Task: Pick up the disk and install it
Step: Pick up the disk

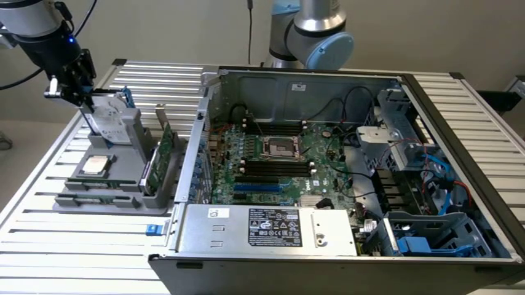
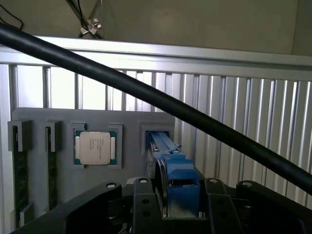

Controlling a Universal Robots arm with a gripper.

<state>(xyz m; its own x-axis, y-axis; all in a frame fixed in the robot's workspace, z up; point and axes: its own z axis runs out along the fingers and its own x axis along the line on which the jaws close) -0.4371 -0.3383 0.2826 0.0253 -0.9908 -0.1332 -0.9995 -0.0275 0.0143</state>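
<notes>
Firstly, disk [image 1: 110,123]: you see a flat silver-grey metal slab with a white printed label. It stands on edge in the rear slot of the grey holder, leaning slightly, with a blue plastic rail along one side. In the wrist view the disk [image 2: 179,178] shows its thin upper edge, smooth blue moulding beside a sliver of bare metal.
claw [image 1: 75,91]: matt black and blocky, it sits astride the disk's upper edge. In the wrist view the claw [image 2: 178,209] brackets the blue frame closely. You cannot tell whether it presses on the frame or stops just short.
holder [image 1: 98,200]: a dull grey plastic block with rectangular pockets and upright slots, lying on the exterior view's left, just beside the case.
processor chip [image 1: 96,164]: small and square, with a brushed silver lid on a green rim, lying flat in a pocket near the disk's slot. You see it again in the wrist view [image 2: 95,147].
circuit card [image 1: 160,157]: thin and green, standing on edge in the holder's slot nearest the case.
memory sticks [image 2: 20,170]: two narrow dark strips in slots in front of the chip.
cable [image 2: 195,117]: thick, smooth and black, crossing the wrist view on a slant.
case [image 1: 328,80]: an open grey sheet-metal box. Inside lie a green motherboard [image 1: 279,166], a silver power supply [image 1: 271,230] with a printed label, and a blue plastic drive cage [image 1: 434,236] well apart from the disk.
table [image 1: 82,246]: ribbed aluminium slats, pale and shiny.
</notes>
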